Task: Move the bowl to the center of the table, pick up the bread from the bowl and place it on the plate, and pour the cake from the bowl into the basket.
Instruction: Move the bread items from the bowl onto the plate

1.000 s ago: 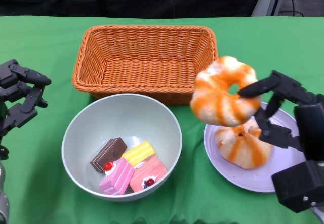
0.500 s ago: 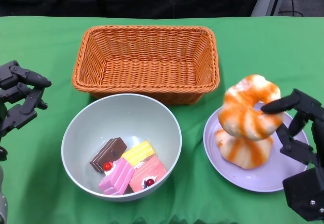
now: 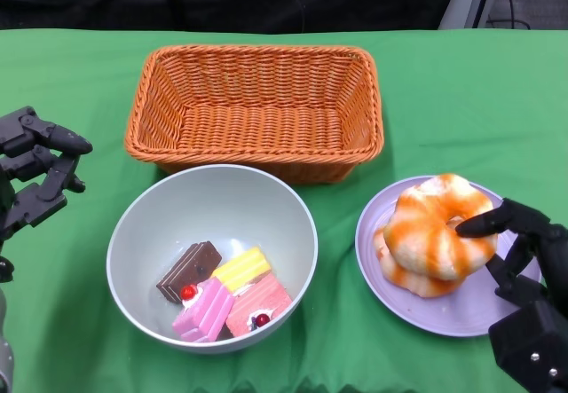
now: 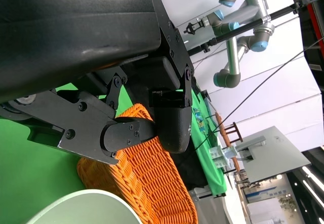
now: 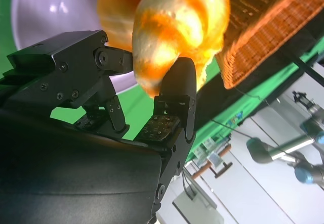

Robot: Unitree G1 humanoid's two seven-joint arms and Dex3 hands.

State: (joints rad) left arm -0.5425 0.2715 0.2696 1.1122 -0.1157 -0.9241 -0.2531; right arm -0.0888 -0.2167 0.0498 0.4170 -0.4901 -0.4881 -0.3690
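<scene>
You have the green counter spread under everything. At its far middle sits the orange wicker basket, rectangular with sloping woven walls. Just near of it, touching or almost touching its near wall, is the pale grey-green bowl, round and deep, holding the cake pieces on its near side: a brown one, a yellow one, and two pink ones with red dots (packed close together). To the right of the bowl, apart from it, you'll see the lilac plate. On it lies one orange-and-white streaked bread, and on top of that rests the ring-shaped bread, glossy, with swirled orange and cream bands. Your right robot hand is at the plate's right edge, grasping this ring bread, a finger laid on its right side; the right wrist view shows fingers pressed against it. Your left robot hand hangs at the far left, fingers closed, holding nothing.
</scene>
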